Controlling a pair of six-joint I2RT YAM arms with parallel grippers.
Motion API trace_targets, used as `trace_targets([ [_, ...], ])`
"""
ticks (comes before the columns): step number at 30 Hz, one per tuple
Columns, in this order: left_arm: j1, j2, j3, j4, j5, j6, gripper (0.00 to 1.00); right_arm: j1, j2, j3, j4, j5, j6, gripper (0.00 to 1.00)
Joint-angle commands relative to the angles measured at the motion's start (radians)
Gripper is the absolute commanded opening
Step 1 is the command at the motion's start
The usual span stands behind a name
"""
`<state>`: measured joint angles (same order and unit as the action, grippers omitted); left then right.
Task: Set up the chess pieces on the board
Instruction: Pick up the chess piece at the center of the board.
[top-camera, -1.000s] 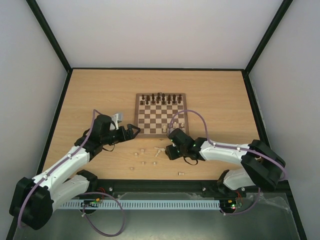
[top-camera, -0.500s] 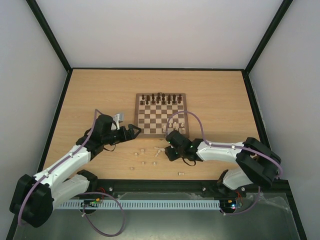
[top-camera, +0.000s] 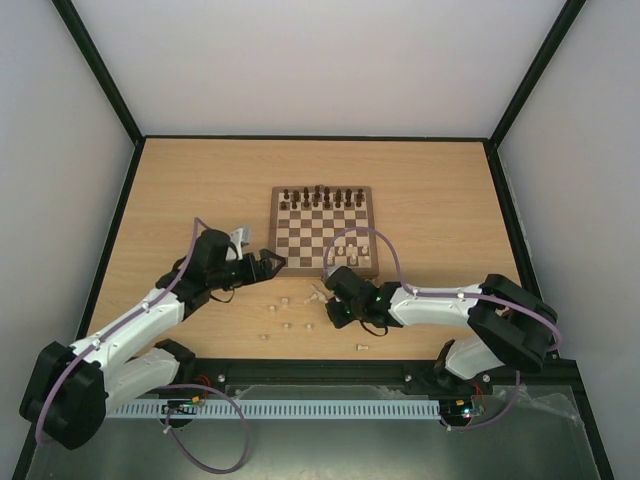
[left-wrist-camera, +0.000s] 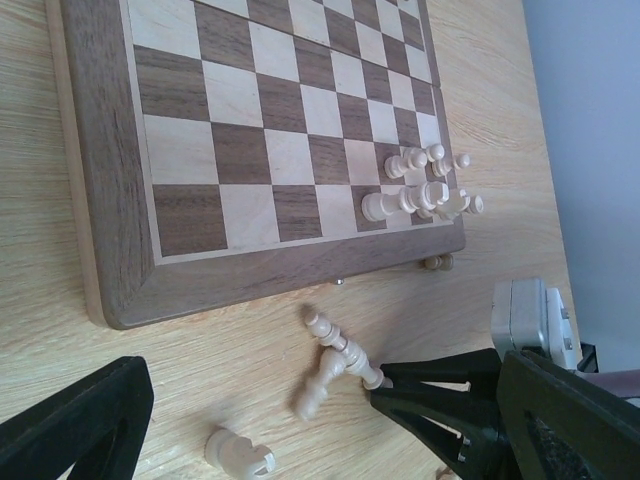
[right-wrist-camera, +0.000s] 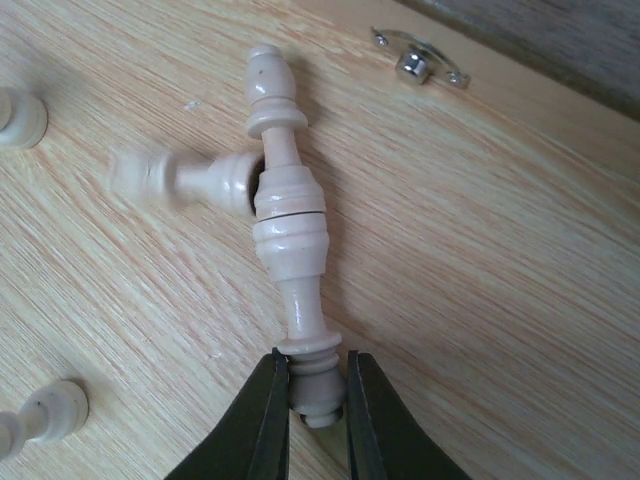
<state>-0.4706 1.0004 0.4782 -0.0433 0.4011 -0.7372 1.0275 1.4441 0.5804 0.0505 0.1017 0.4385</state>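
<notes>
The right gripper is pinching a fallen pale chess piece off the board's 6 o'clock edge. The left gripper is gaping wide at 7 o'clock.

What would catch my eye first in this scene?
A checkered board sits mid-table with dark pieces lined along its far edge. Just in front of it, the right arm's fingers pinch the end of a pale chess piece lying on the table. Other pale pieces are scattered nearby.
</notes>
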Motion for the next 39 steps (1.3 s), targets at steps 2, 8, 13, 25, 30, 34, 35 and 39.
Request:
trace_targets([
  [2,-0.015,0.003,0.034,0.005,-0.005,-0.004,0.97,0.007,0.001,-0.021,-0.031,-0.015,0.002,0.06],
  [8,-0.026,-0.005,0.050,0.003,0.030,0.002,0.98,0.007,-0.153,-0.047,-0.056,-0.026,0.016,0.06],
  [13,-0.037,-0.006,0.054,0.044,0.109,0.011,0.98,0.008,-0.318,-0.054,-0.107,-0.050,0.012,0.06],
  [25,-0.121,0.122,0.066,0.187,0.252,-0.005,0.75,0.008,-0.375,-0.056,-0.107,-0.120,-0.015,0.06],
  [30,-0.159,0.161,0.067,0.204,0.255,-0.011,0.62,0.007,-0.373,-0.059,-0.102,-0.136,-0.018,0.06],
  [34,-0.176,0.196,0.069,0.229,0.275,-0.019,0.56,0.008,-0.374,-0.064,-0.096,-0.138,-0.018,0.06],
  [35,-0.179,0.205,0.069,0.235,0.281,-0.021,0.54,0.008,-0.376,-0.065,-0.093,-0.138,-0.018,0.06],
  [39,-0.191,0.243,0.068,0.261,0.302,-0.028,0.52,0.008,-0.390,-0.069,-0.093,-0.140,-0.018,0.06],
])
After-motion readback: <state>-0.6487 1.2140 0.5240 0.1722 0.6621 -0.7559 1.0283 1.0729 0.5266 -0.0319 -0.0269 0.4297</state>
